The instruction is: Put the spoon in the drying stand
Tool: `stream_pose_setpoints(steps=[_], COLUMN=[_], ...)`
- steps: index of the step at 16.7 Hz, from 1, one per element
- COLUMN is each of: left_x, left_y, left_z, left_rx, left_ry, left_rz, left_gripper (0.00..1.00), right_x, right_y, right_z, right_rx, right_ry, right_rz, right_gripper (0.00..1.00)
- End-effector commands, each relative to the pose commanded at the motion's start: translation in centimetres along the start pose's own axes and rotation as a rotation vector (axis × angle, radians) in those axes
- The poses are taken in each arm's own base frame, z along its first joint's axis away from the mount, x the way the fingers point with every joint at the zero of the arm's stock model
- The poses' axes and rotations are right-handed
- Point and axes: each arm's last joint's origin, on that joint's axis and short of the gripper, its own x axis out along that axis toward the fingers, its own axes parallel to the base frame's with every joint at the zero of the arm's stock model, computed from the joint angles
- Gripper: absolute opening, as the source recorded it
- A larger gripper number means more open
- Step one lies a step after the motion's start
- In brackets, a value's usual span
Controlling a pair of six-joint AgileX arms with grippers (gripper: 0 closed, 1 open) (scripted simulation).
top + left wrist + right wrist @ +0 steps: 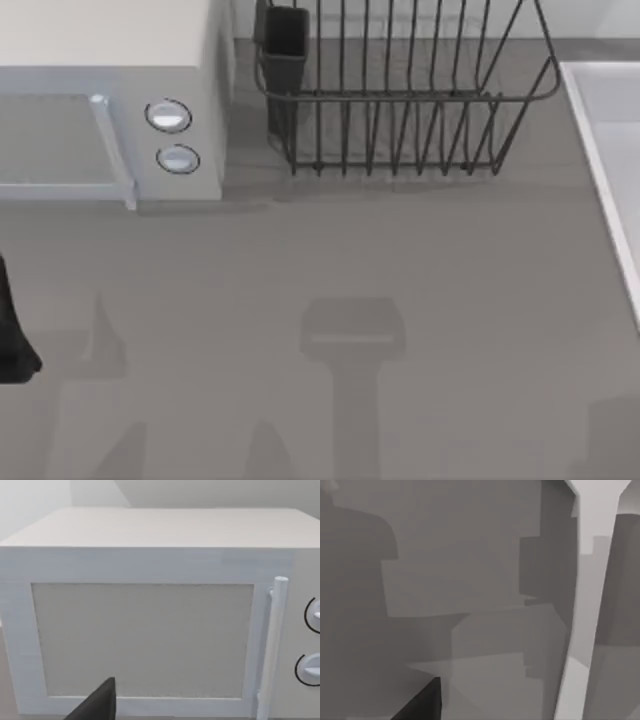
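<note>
Rack (pixel 400 95) stands at the far edge of the bench (pixel 400 260), its utensil cup (pixel 285 50) at the corner nearest the white box (pixel 110 100). Right wrist view shows a pale spoon handle (pixel 592 580) running across the frame close to the camera, so I judge the right arm is beside the spoon, which still lies on the bench; how wide its fingers are open I cannot tell. Left arm (pixel 12 330) sits parked at the bench's left edge, facing the box door (pixel 142 640); I cannot tell the state of its fingers either. The step in hand looks like the reach for the spoon. Next the spoon must be grasped, picked up, brought over the rack or cup, lowered between the bars, and released.
</note>
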Motion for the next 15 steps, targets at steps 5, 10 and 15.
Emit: stream_pose_setpoints(steps=[5,10,15], left_x=[0.00,0.00,0.00], left_y=[0.00,0.00,0.00], left_z=[0.00,0.00,0.00], left_rx=[0.000,0.000,0.000], left_ry=[0.000,0.000,0.000], left_rz=[0.000,0.000,0.000], left_gripper=[1.00,1.00,1.00], right_x=[0.76,0.76,0.76], right_y=[0.18,0.18,0.18], right_z=[-0.14,-0.14,-0.14], right_rx=[0.000,0.000,0.000], right_ry=[0.003,0.003,0.003], right_rz=[0.004,0.004,0.004], right_gripper=[1.00,0.70,0.32])
